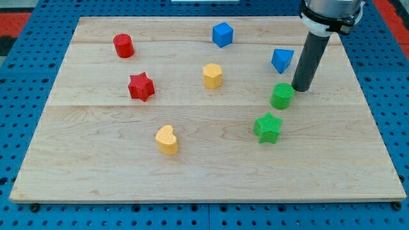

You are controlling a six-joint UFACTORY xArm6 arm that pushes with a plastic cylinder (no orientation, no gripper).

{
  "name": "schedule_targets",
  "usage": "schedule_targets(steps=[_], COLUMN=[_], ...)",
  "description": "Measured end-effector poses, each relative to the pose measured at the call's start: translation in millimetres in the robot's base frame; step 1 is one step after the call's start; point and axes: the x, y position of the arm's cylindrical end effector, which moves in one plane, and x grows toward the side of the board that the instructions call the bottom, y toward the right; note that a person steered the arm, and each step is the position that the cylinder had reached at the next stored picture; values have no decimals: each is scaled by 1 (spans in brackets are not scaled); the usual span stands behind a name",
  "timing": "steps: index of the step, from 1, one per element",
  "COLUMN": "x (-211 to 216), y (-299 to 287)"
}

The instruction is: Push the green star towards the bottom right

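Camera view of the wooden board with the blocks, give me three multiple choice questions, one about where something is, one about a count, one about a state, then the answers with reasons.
1. Where does the green star lie relative to the green cylinder?
A. Toward the view's bottom, slightly left of it
B. Toward the view's top of it
C. Far off at the view's left edge

2. How many red blocks are on the board?
A. One
B. Two
C. Three

3. What is my tip doing?
A. Pressing on the green star
B. Standing just to the view's right of the green cylinder, apart from the star
C. Resting on the yellow heart

Answers:
1. A, the star sits below the cylinder in the view.
2. B, a red cylinder and a red star show.
3. B, the rod ends beside the cylinder; whether it touches cannot be told.
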Motion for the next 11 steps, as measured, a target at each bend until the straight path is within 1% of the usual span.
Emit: schedule_targets(steps=[1, 2, 3, 4, 6, 7, 8, 10, 11], x=[0, 31, 56, 56, 60, 40, 31, 73, 67], y=[12, 36, 28, 7, -8, -13, -47, -83, -111])
